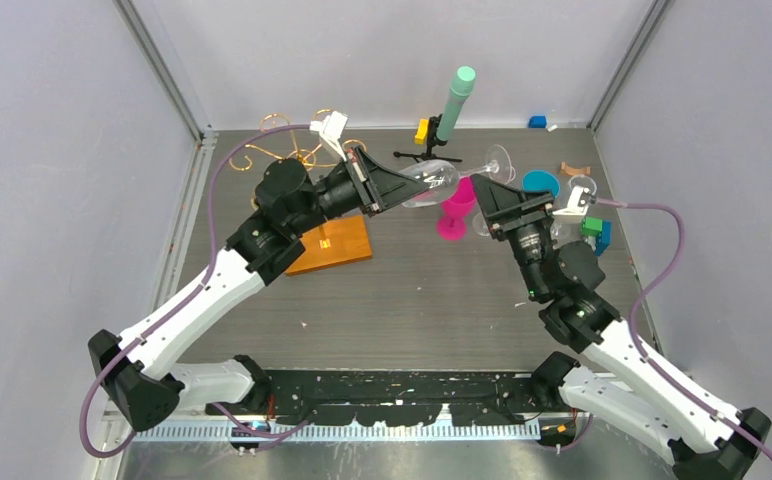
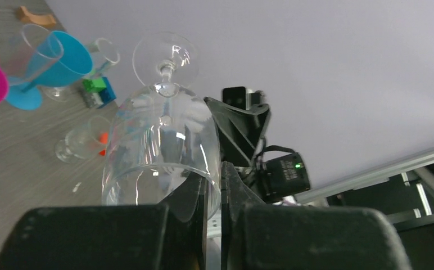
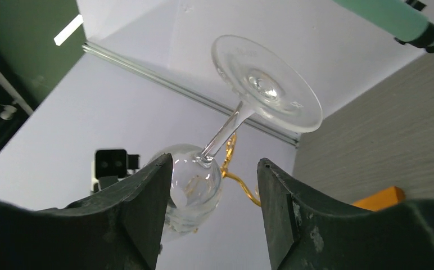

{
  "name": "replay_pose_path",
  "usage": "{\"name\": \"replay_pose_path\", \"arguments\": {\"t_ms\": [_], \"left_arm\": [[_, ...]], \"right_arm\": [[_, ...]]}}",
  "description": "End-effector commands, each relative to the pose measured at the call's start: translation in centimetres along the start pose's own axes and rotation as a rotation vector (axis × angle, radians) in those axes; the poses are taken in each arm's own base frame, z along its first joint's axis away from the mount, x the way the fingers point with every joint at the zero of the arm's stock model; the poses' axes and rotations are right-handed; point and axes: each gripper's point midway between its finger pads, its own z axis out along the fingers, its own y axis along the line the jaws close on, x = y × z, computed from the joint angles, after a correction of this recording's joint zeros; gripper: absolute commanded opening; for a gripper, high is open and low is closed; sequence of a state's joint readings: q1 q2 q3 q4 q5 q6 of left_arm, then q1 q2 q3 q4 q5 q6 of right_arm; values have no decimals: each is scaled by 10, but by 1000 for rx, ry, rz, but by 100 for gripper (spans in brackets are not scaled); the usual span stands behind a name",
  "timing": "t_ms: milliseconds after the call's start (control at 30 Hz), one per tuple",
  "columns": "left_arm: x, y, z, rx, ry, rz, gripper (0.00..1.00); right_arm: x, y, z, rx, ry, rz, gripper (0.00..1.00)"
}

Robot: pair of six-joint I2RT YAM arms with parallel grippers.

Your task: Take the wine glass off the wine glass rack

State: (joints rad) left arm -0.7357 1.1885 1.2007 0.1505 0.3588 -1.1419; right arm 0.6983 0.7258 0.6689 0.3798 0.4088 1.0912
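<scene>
Standing at the back left of the table point(image 1: 412, 300), the wine glass rack point(image 1: 345, 247) is partly hidden by the left arm. The right gripper point(image 1: 510, 196) has its fingers spread apart, holding nothing. The left gripper point(image 1: 400, 186) is clamped on the bowl rim of the wine glass point(image 1: 434, 180), which lies sideways in the air, off the rack, its foot pointing toward the right gripper.

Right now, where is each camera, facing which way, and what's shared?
Top external: above, behind the bases, looking down at the table; both arms show.
Right wrist: on the right arm, up between the open right claw fingers at the wine glass foot and rack.
Left wrist: on the left arm, along the left claw, shut on the glass rim, toward the right claw.
Shared: the glass, all three.
</scene>
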Motion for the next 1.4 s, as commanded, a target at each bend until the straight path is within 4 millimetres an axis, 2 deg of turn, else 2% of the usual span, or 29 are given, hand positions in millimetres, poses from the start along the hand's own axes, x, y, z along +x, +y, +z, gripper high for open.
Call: {"name": "replay_pose_path", "arguments": {"t_ms": [0, 100, 133, 167, 200, 233, 267, 300, 333, 367, 400, 433, 533, 633, 867, 1100, 1200, 1367], "left_arm": [[7, -1, -4, -44, 98, 195, 0], [25, 15, -6, -148, 208, 266, 0], [32, 21, -7, -180, 250, 296, 0], [40, 33, -11, -233, 306, 325, 0], [45, 38, -13, -269, 339, 334, 0], [50, 44, -14, -299, 374, 360, 0], [53, 49, -16, -324, 410, 399, 0], [57, 54, -17, -350, 441, 427, 0], [60, 59, -19, -383, 472, 460, 0], [62, 65, -20, -421, 494, 489, 0], [65, 68, -21, -435, 529, 513, 0], [69, 72, -20, -444, 571, 532, 0], [73, 84, -20, -484, 674, 576, 0], [76, 107, -10, -546, 739, 594, 0], [89, 145, 24, -639, 796, 550, 0], [121, 180, 53, -710, 890, 540, 0], [133, 188, 62, -712, 915, 535, 0], [142, 198, 71, -723, 920, 528, 1]], "right_arm": [[-19, 5, -23, 72, 16, -108, 64], [-14, 3, -38, 143, 128, -223, 64], [-17, 15, -40, 130, 155, -256, 64], [-11, 4, -47, 180, 211, -302, 64], [-16, 13, -48, 180, 223, -343, 64], [-15, 0, -56, 243, 265, -389, 64], [-20, 5, -57, 252, 271, -428, 64], [-24, -8, -64, 318, 286, -472, 64], [-30, -7, -66, 336, 280, -501, 64], [-36, -21, -72, 406, 275, -541, 64], [-42, -22, -75, 428, 261, -562, 64], [-50, -32, -80, 480, 242, -592, 64], [-66, -40, -89, 537, 196, -632, 64], [-80, -48, -100, 589, 157, -667, 64], [-92, -51, -112, 631, 130, -682, 64], [-97, -54, -119, 659, 129, -693, 64], [-96, -58, -121, 664, 128, -686, 64], [-95, -60, -122, 663, 126, -676, 64]]}}
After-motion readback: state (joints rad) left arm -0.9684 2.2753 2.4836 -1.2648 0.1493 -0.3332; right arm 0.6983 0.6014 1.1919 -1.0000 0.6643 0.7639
